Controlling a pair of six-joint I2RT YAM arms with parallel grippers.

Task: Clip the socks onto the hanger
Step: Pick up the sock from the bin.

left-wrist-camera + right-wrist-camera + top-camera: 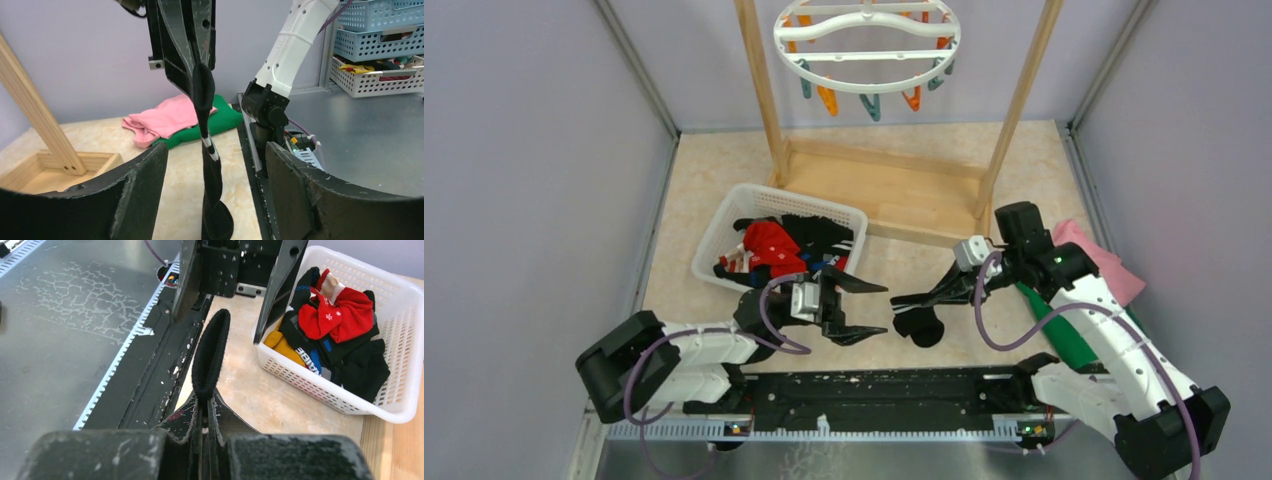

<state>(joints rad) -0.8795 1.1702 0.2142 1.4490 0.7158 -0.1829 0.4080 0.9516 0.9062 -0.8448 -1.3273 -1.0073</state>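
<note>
Black striped sock (921, 325) hangs pinched in my right gripper (897, 300); my left gripper (882, 310) stands open just left of it, near the white mesh basket (714, 235).

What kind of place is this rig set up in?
Probably a robot lab cell staged as a laundry corner, not a home: plain panel walls box in the table, a wooden rack holds a peg hanger, and stacked storage bins stand off to one side.

Dangling sock (921, 326) just ahead of left end effector (879, 310) — basket (720, 225) close beside, open tabletop (894, 265) beyond.
</note>
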